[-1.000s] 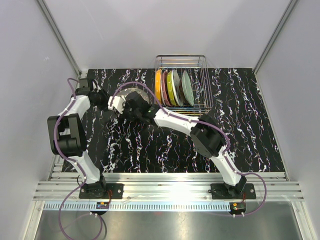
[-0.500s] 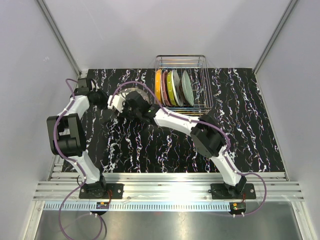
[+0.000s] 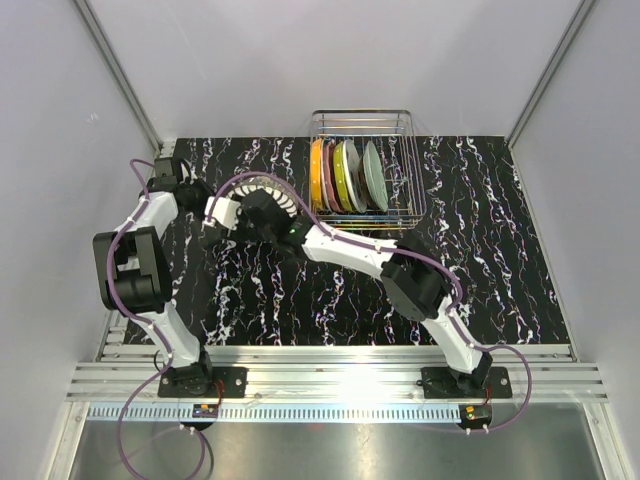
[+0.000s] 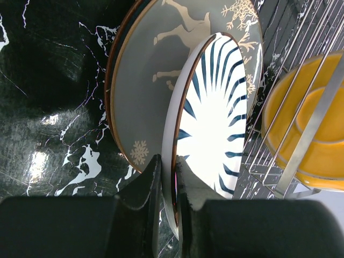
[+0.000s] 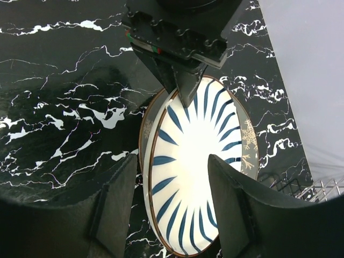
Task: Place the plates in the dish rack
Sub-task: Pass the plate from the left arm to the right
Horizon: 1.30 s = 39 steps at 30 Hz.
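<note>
A white plate with blue radial stripes (image 4: 215,118) stands tilted on edge over a grey-brown deer plate (image 4: 145,91) that lies flat on the black marbled table. My left gripper (image 4: 173,161) is shut on the striped plate's rim. The right gripper (image 5: 172,161) is open, with a finger on either side of the same plate's (image 5: 193,177) opposite edge and a gap at each side. The dish rack (image 3: 400,130) stands just to the right, with several plates upright in it, the orange one (image 3: 316,175) nearest.
The rack's wire wall (image 4: 309,123) is close beside the tilted plate. Both arms cross over the table's left half (image 3: 250,290). Grey walls enclose the table at the back and sides.
The right gripper has opened off the striped plate and its wrist has shifted slightly left in the top view. The left gripper has closed on the rim. More of the plate shows now.
</note>
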Motion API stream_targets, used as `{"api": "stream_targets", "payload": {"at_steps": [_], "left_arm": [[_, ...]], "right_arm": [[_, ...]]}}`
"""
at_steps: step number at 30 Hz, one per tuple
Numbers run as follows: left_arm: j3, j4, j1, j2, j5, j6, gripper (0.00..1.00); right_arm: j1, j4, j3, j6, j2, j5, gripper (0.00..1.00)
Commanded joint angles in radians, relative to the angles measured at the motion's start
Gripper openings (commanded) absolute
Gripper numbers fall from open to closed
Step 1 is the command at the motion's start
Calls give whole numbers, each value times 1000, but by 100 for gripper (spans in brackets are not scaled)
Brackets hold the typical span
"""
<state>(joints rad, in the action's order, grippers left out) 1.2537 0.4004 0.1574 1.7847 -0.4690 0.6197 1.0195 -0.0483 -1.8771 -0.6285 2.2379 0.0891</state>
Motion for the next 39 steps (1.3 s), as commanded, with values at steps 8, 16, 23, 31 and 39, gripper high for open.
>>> {"api": "stream_targets", "payload": {"at_steps": [8, 16, 23, 31, 39], "left_arm": [[0, -23, -4, -65, -49, -11, 0], [-5, -28, -5, -80, -53, -9, 2], [-5, -28, -4, -82, -56, -8, 3], [7, -5, 1, -80, -22, -17, 43], [13, 20, 45, -117, 30, -34, 99]], "right_arm": [[5, 19, -53, -36, 69, 47, 64], [5, 40, -143, -68, 175, 199, 59], [10, 123, -142, -126, 177, 276, 27], [31, 179, -97, -132, 106, 265, 0], [51, 200, -37, -131, -20, 253, 0]]}}
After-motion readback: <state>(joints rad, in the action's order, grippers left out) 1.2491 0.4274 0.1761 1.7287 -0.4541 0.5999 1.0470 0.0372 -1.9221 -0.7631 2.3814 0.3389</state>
